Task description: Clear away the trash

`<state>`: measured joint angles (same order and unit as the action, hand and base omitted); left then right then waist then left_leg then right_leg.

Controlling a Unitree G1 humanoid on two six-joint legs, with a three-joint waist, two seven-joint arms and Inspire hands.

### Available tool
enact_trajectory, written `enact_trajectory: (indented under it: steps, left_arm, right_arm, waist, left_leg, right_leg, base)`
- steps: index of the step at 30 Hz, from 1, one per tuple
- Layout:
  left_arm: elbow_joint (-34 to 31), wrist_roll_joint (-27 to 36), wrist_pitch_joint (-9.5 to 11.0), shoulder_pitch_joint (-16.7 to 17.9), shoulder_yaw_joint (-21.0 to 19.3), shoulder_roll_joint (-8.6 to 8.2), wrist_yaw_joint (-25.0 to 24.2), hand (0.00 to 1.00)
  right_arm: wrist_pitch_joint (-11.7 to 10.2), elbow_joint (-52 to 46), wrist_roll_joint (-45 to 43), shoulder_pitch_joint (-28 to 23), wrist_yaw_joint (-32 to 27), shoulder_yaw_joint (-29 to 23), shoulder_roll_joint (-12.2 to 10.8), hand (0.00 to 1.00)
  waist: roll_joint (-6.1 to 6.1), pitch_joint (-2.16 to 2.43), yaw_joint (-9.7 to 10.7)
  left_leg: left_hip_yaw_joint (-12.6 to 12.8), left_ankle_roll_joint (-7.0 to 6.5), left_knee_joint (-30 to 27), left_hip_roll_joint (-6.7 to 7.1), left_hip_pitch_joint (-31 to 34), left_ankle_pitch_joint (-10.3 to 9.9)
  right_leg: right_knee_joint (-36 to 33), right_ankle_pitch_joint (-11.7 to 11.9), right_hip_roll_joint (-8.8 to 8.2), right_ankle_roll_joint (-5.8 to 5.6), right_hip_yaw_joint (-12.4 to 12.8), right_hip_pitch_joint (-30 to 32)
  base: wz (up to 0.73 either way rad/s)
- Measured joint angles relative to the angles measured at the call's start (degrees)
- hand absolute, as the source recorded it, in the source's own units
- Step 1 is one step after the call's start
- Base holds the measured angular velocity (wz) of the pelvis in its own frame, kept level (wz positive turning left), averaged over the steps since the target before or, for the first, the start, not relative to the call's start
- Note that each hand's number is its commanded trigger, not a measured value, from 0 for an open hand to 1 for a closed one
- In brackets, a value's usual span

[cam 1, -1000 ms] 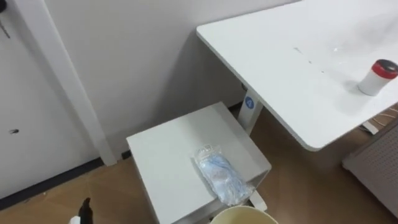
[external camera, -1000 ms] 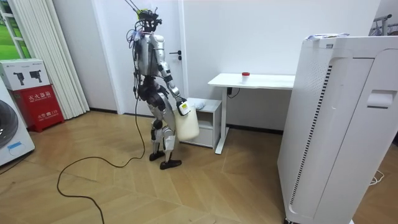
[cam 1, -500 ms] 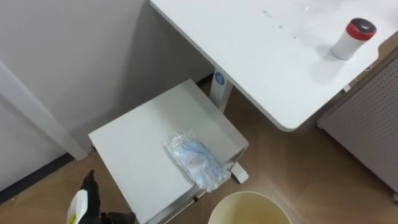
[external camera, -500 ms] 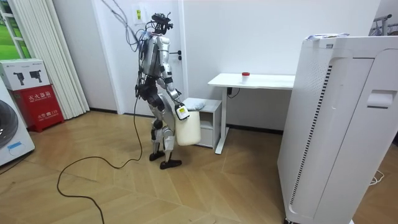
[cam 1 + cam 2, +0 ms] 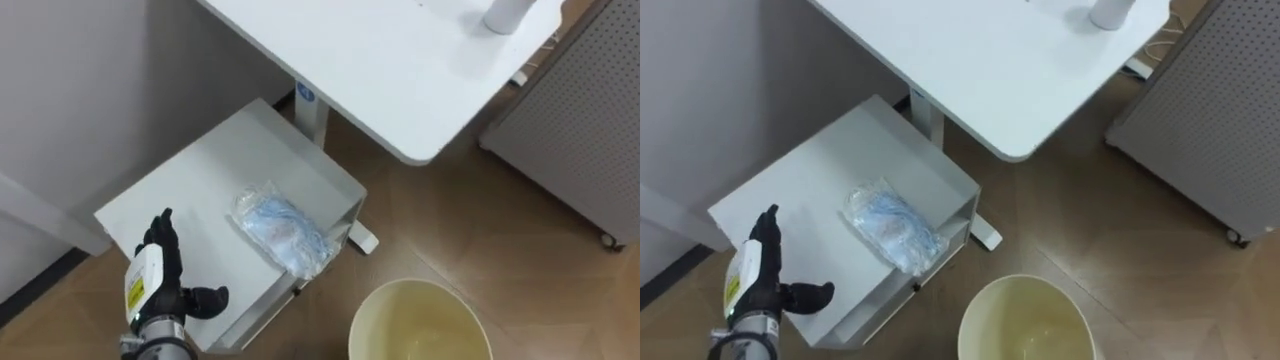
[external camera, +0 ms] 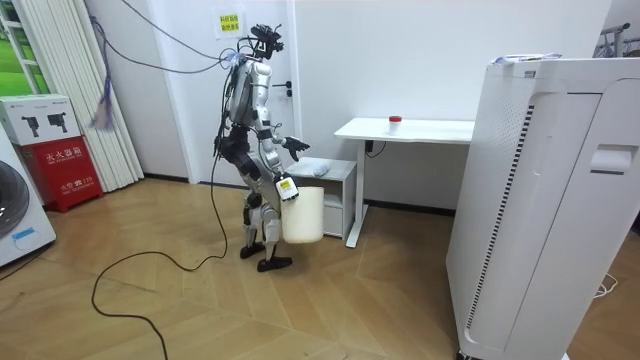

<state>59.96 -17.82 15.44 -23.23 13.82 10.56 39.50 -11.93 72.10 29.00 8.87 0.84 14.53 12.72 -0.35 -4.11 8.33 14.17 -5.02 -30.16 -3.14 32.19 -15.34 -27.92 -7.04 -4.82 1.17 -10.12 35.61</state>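
Looking down from the head camera, I start at the far left: my left hand [image 5: 155,275] is up over the near-left part of the low white cabinet [image 5: 200,175], fingers straight and spread, thumb out to the side, holding nothing. It does not touch the top.

Next along is the garbage, a clear plastic packet [image 5: 283,232] with pale blue stuff inside. It lies flat on the cabinet top, near its right edge, apart from the hand.

Right of that and lower, a cream bin [image 5: 420,325] hangs over the wood floor with its mouth up and nothing inside. In the room view my right hand [image 6: 286,186] is at its rim; I cannot tell how that hand grips.

Above the bin, the white desk [image 5: 380,70] runs out to the right, with a white container [image 5: 503,12] standing on it at the top edge. At the far right is a grey perforated panel [image 5: 575,110].

The room view has me standing upright, facing the cabinet beside the desk.
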Motion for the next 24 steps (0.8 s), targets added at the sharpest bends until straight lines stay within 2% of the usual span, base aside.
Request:
enact_trajectory:
  steps: [5,9,13,17,24]
  left_arm:
    - [1.12,-0.53,0.38,-2.71,1.12,0.18,2.98,0.0]
    - [2.75,-1.02,0.73,-4.7,1.64,2.02,4.93,0.0]
    - [3.21,-3.25,0.88,-5.3,3.0,3.67,5.04,0.0]
    - [6.99,-4.21,1.13,-8.24,3.32,3.61,4.76,0.0]
    - [8.4,-4.27,0.17,-8.39,3.52,3.63,2.44,0.0]
  right_arm:
    - [-0.01,-0.03,1.41,0.57,-0.94,0.5,0.42,1.0]
    - [0.02,-0.47,2.43,0.61,-1.51,0.5,1.37,1.0]
    - [0.37,0.11,3.07,0.59,-1.96,0.49,1.99,1.0]
    - [0.77,1.29,5.57,0.45,-1.78,0.72,2.35,1.0]
    - [1.58,1.13,7.22,0.07,-1.51,2.31,2.94,1.0]
  waist:
    - [0.37,-0.11,1.53]
    - [1.02,-0.52,3.74]
    - [1.36,-0.73,5.58]
    - [1.35,-0.73,6.23]
    - [1.42,-0.76,6.89]
  left_leg:
    - [1.18,0.11,-3.38,-1.45,2.28,-1.29]
    - [2.33,0.18,-5.59,-2.23,3.98,-1.91]
    - [2.93,0.3,-6.09,-2.35,4.4,-1.87]
    - [3.22,0.65,-6.68,-2.78,4.67,-1.97]
    - [3.54,1.34,-7.89,-3.78,6.41,-2.38]
  right_leg:
    - [-2.29,-0.11,0.72,0.52,0.69,2.48]
    - [-4.53,-0.39,1.05,1.13,1.96,4.91]
    - [-5.26,-0.78,0.96,1.69,2.21,5.95]
    - [-6.0,-1.05,1.24,2.13,2.5,6.55]
    - [-7.0,-1.44,2.01,2.83,2.74,8.5]
  base:
    - [-0.17]
    - [-0.16]
    - [-0.07]
    - [-0.04]
    - [-0.04]
